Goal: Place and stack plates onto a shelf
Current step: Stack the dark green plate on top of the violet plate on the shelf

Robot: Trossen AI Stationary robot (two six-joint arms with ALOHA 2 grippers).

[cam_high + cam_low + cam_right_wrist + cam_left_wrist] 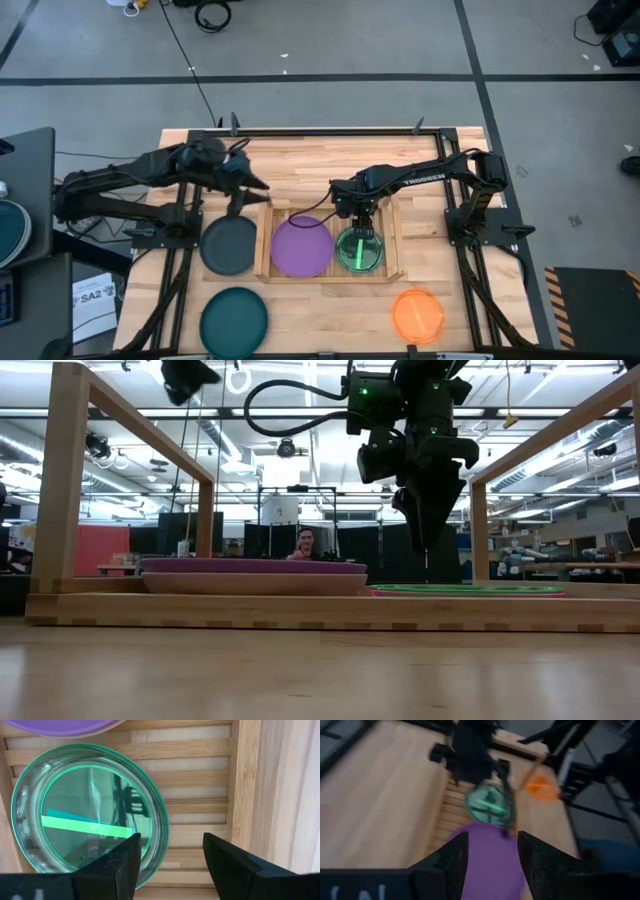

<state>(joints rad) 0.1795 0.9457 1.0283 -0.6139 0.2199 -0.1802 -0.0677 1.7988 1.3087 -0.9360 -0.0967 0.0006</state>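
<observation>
"SA2" is printed on a white sheet [92, 295] left of the table.

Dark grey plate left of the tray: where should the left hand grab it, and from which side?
Probably the dark grey plate's outer rim, on the edge away from the tray. It lies flat on the table, so only the thin rim gives the fingers purchase, and its tray-side edge sits close to the tray wall. Come down from above; the left hand is open nearby.

One camera looked straight down on the desk [300, 165]; another sat level at its surface; both caught the shelf [392, 240]
</observation>
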